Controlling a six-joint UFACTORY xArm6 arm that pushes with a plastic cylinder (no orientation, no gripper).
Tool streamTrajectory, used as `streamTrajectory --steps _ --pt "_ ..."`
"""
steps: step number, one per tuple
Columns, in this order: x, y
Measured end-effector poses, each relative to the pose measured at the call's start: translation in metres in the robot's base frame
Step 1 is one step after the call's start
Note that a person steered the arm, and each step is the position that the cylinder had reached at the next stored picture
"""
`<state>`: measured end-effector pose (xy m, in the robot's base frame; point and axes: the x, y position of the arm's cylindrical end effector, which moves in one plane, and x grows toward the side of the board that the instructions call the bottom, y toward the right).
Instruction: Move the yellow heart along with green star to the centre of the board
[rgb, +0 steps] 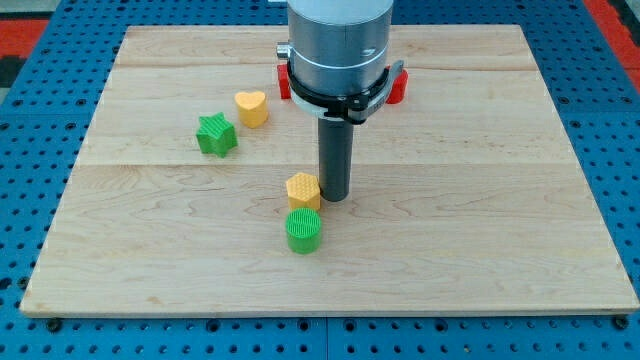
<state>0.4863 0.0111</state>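
The yellow heart (252, 107) lies on the wooden board (480, 200) left of centre, toward the view's top. The green star (216, 135) sits just down-left of it, a small gap apart. My tip (333, 197) stands near the board's centre, well to the right of and below both blocks. It is right beside a yellow hexagon block (303, 190), touching or nearly touching its right side.
A green round block (304, 230) sits just below the yellow hexagon. Two red blocks (397, 85) show partly behind the arm's grey body (338, 45) near the view's top. Blue pegboard (40, 130) surrounds the board.
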Motion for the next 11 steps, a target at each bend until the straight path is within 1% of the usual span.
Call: streamTrajectory --steps 1,2,4,7,10,11 --pt "-0.012 0.000" --pt "-0.073 -0.022" --pt "-0.081 -0.044" --pt "-0.062 -0.078" --pt "0.019 -0.153" --pt "0.023 -0.177"
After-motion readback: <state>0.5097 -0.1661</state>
